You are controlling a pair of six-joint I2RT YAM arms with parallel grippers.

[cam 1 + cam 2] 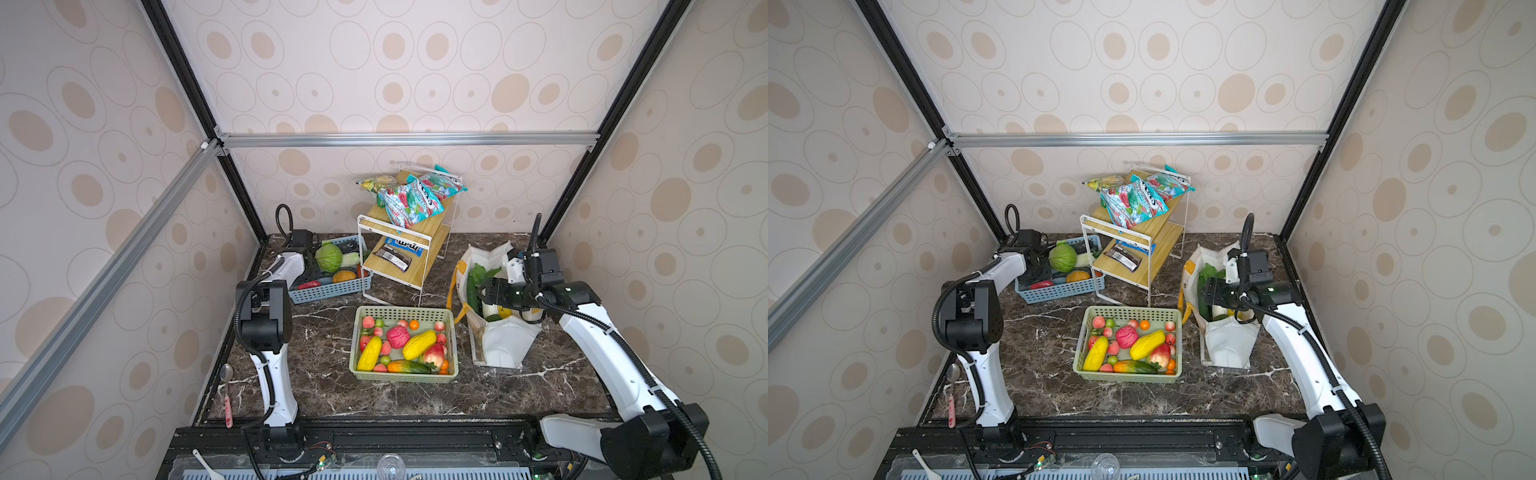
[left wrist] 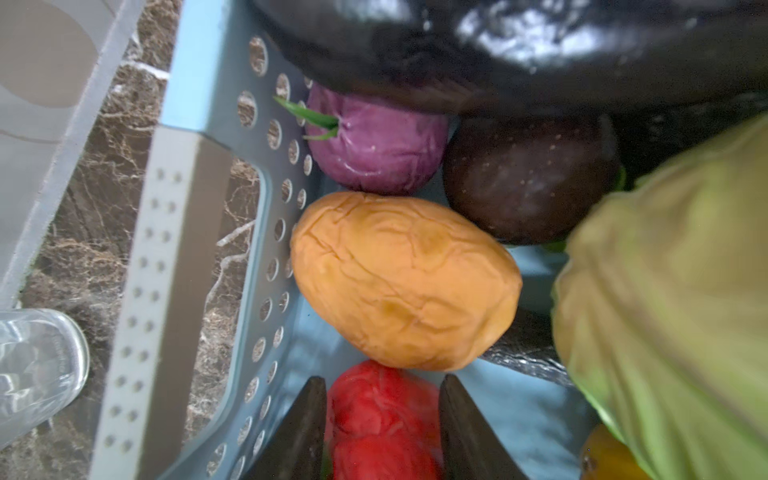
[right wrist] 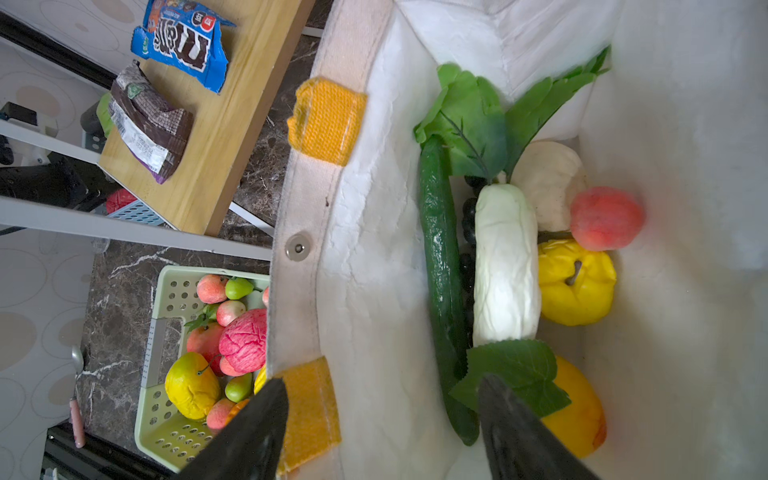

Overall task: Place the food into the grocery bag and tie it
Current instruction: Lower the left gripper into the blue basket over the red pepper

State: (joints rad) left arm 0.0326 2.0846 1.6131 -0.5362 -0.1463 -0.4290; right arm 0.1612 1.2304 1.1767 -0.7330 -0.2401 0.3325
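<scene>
Left gripper (image 2: 381, 379) — cabbage (image 2: 665, 311), maybe potato (image 2: 405, 282), crowding.

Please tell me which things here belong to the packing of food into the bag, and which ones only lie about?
Belong to the job:
- white soft tote bag with mustard-yellow handles
- plastic toy vegetables in the blue lattice basket
- plastic toy fruits in the green lattice basket

Only lying about:
- shiny snack packets on the wooden two-tier rack
- metal spoon with pink handle
- clear glass cup
</scene>
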